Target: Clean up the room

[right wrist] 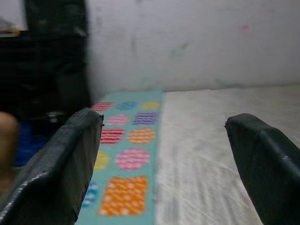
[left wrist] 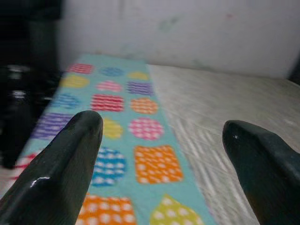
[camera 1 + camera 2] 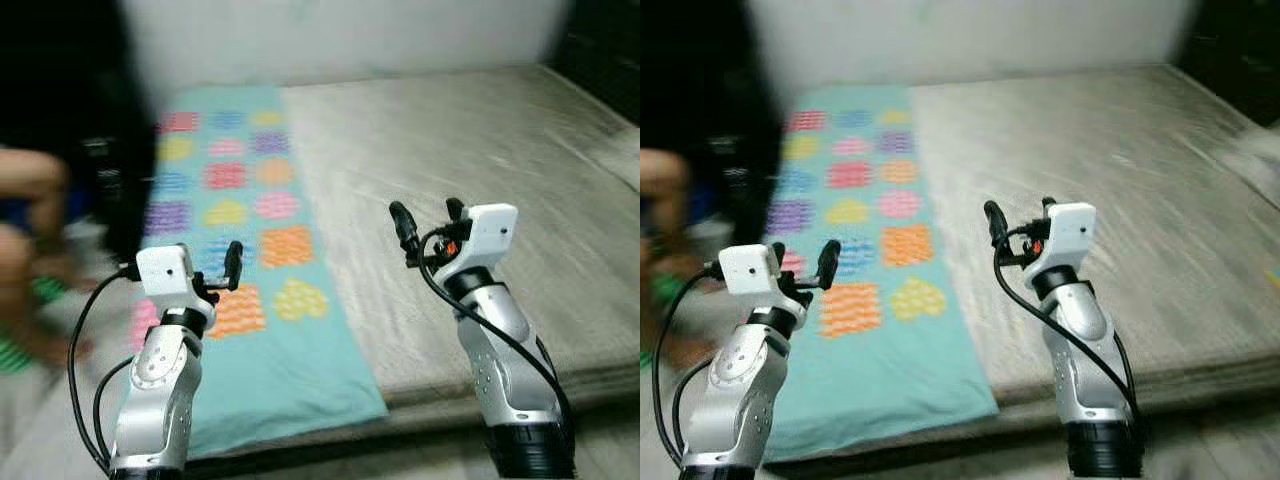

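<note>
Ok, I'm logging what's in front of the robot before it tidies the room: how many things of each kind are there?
Mattress: 1
Teal patterned blanket: 1
Robot tools: 2, the left tool and the right tool, both open and holding nothing
Person: 1, blurred, on the robot's left
Total: 5

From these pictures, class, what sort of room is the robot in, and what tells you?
Probably a bedroom. A wide mattress in grey sheeting lies against a pale wall, and a teal blanket with coloured shapes covers its left side. Both grippers, left and right, are raised before it, open.
</note>
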Robot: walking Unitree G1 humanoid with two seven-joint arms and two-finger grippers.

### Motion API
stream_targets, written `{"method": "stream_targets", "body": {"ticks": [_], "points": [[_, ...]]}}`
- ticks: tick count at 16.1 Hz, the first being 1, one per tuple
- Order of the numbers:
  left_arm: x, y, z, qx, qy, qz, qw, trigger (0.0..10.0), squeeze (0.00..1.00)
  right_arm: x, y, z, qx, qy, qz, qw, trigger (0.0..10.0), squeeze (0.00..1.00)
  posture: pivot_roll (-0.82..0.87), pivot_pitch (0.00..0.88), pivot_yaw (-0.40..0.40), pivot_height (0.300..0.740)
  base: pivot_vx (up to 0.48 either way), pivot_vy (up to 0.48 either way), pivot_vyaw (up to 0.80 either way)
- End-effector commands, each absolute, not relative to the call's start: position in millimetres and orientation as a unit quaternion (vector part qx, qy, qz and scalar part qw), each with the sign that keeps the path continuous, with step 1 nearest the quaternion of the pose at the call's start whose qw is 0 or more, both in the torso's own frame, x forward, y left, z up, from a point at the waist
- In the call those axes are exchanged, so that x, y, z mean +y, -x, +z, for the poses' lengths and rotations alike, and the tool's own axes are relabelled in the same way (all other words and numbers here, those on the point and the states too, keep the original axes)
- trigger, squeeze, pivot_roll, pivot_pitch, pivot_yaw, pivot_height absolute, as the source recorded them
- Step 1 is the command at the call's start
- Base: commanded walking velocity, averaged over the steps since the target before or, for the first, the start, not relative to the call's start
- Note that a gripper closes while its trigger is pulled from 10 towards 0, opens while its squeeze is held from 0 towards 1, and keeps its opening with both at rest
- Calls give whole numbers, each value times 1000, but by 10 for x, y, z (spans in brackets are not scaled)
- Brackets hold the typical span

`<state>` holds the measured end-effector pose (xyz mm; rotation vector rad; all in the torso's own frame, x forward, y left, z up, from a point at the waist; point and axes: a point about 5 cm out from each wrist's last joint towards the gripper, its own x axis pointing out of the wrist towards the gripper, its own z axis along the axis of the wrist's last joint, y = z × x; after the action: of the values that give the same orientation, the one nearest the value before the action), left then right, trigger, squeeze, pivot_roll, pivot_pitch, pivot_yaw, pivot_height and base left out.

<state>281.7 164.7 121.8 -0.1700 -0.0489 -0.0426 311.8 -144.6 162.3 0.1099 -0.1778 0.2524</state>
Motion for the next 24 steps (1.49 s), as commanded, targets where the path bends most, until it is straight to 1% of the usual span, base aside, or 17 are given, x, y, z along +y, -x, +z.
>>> {"method": "stream_targets", "body": {"ticks": [1, 6, 9, 11, 13, 15, 18, 24], "points": [[1698, -2827, 1146, -6, 77, -14, 997, 10000, 0, -1404, -3141, 1605, -88, -55, 132, 986, 10000, 0, -80, 0, 17, 740, 0, 0, 0], [1829, -2923, 1038, 22, 51, 20, 998, 10000, 0, -1385, -3209, 1453, -68, -54, 132, 988, 10000, 0, -64, 0, 12, 740, 0, 0, 0], [1941, -2976, 923, 45, 55, 41, 997, 10000, 0, -1350, -3257, 1205, -32, -49, 122, 991, 10000, 0, -64, 0, 14, 740, 0, 0, 0], [1976, -3010, 898, 43, 38, 40, 998, 10000, 0, -1319, -3275, 1091, -14, -47, 120, 992, 10000, 0, -65, 0, 22, 740, 0, 0, 0], [2008, -2998, 724, 74, 24, 40, 996, 10000, 0, -1279, -3286, 906, 12, -56, 117, 991, 10000, 0, -65, 0, 34, 740, 0, 0, 0], [2035, -2955, 579, 96, 12, 33, 995, 10000, 0, -1217, -3270, 757, 33, -45, 118, 991, 10000, 0, -52, 0, 21, 740, 0, 0, 269], [2056, -2875, 467, 108, 11, 35, 994, 10000, 0, -1167, -3243, 672, 43, -40, 130, 990, 10000, 0, -48, 0, 6, 740, 0, 0, 792], [1996, -2875, 444, 105, 14, 24, 994, 10000, 0, -1201, -3221, 566, 60, -50, 111, 991, 10000, 0, -53, 0, -15, 740, 0, 0, 0]]}}
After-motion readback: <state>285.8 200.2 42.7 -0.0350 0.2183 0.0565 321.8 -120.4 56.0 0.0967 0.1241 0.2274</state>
